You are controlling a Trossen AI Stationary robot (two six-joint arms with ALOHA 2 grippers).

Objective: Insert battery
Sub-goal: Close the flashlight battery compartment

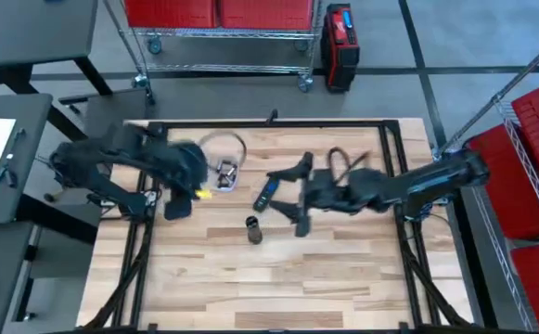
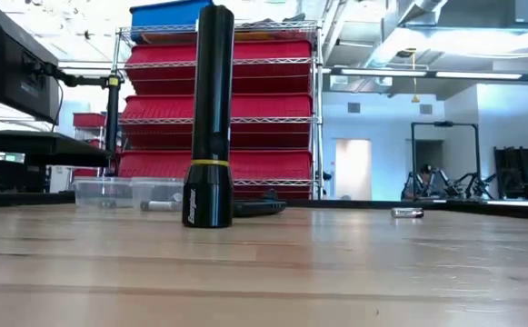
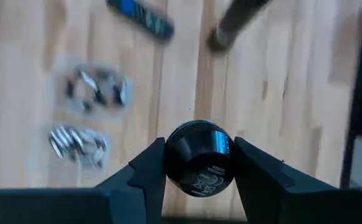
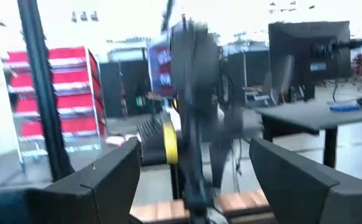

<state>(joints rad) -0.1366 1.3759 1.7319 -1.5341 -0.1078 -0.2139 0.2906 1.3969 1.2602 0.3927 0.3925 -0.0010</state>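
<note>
clamped in the left jaws sat a black cap; the flashlight stood mid-tabletop, right jaws open and empty, so fetching a battery came next.

Workshop: wire shelving, red bins

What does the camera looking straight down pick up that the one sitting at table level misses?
Only the overhead view shows the two arms: the left gripper and the right gripper over the table, and a blue-marked tool lying between them. Only the table-level view shows the flashlight's yellow ring and the room behind, with a rack of red bins. Both show the black flashlight standing upright and the clear containers beyond it.
</note>
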